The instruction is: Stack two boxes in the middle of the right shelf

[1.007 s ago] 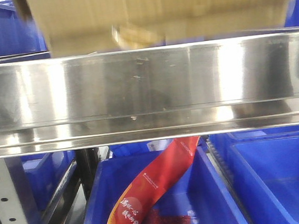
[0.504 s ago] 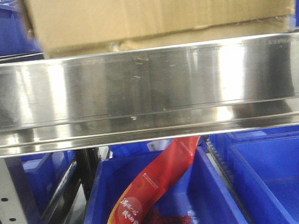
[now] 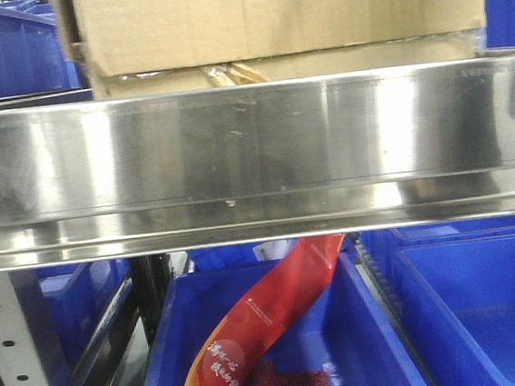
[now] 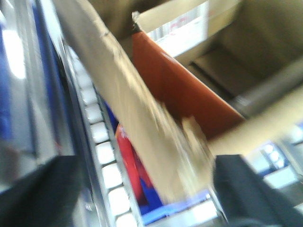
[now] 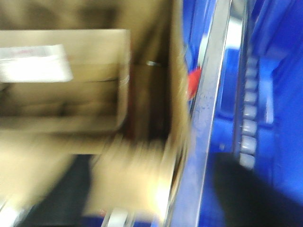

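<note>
Above the shiny steel shelf [image 3: 253, 148] we see one large box [image 3: 277, 13] held up between our grippers, with torn tape [image 3: 232, 73] on its underside. Below the shelf, a red packet [image 3: 261, 325] leans in a blue bin [image 3: 365, 365]. Our left gripper [image 4: 142, 198] shows dark fingers either side of a cardboard edge, and our right gripper [image 5: 156, 198] is blurred beside the cardboard; we cannot tell how far either is open.
</note>
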